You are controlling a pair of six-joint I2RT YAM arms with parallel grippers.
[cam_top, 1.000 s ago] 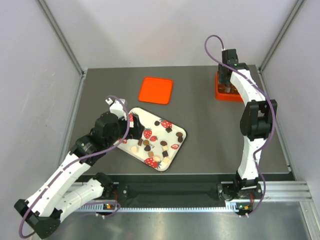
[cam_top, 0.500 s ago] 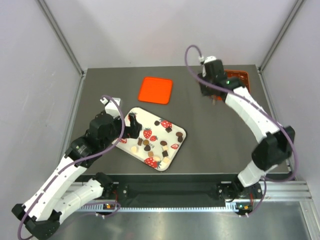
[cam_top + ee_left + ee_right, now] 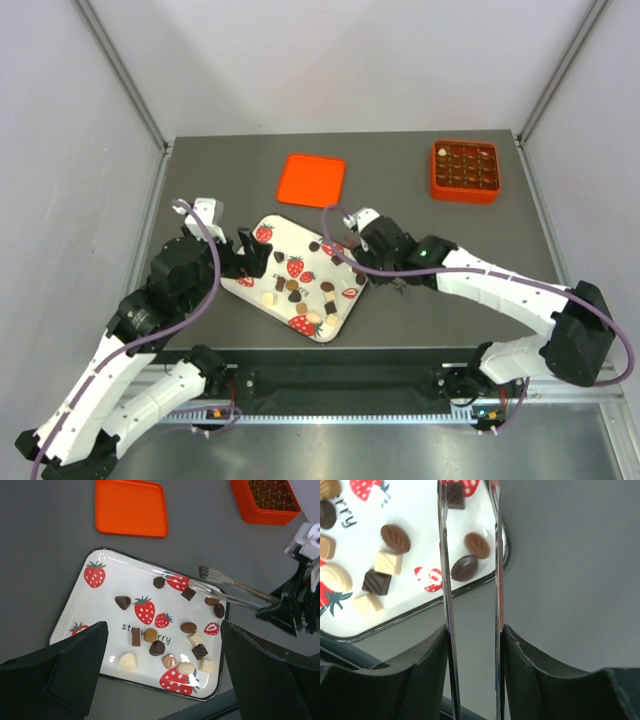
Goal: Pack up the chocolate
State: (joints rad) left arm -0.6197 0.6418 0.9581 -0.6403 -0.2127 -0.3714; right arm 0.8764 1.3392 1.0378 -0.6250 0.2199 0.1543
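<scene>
The chocolate lies as several small dark, brown and cream pieces on a white strawberry-print tray. My right gripper is shut on metal tongs. The tongs' tips spread apart over the tray's right side, near a dark square piece, with nothing between them. In the right wrist view the tongs' arms frame two brown pieces at the tray edge. My left gripper hangs open over the tray's near-left corner, holding nothing.
An orange box with a grid of cells holding chocolates stands at the far right. Its flat orange lid lies behind the tray. Grey walls close in the table on three sides.
My right arm has swung from the orange box at the far right down to the tray, carrying the tongs. My left arm has drawn back a little to the left.
</scene>
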